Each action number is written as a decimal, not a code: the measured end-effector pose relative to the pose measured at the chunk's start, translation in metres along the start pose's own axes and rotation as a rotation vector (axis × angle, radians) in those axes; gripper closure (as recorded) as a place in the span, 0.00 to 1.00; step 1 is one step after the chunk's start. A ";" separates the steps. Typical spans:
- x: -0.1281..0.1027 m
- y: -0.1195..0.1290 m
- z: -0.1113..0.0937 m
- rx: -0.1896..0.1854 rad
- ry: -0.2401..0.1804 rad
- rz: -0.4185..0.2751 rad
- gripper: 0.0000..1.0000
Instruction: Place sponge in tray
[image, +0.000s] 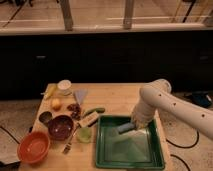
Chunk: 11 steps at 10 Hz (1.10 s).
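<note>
Kitchen-like setting: wooden table (120, 100), orange bowl (33, 146), fork (69, 144), dark cabinets (100, 60) behind.

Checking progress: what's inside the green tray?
Dark-green square tray: bare glossy bottom. The gripper, jaws shut on the pale blue-grey sponge, hangs over its far side, hiding the bottom there.

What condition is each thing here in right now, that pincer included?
pincer: shut on the sponge, over the tray's far side.
sponge: gripped, low over the tray; touching it or not, cannot tell.
tray: lying flat, open side up.
orange bowl: upright, empty.
maroon bowl: upright, looks empty.
fork: lying flat beside the maroon bowl.
</note>
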 end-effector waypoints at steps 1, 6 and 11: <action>-0.004 0.004 0.002 -0.006 -0.003 -0.014 0.98; -0.011 0.014 0.007 -0.017 -0.009 -0.073 0.95; -0.017 0.022 0.008 -0.027 -0.006 -0.122 0.91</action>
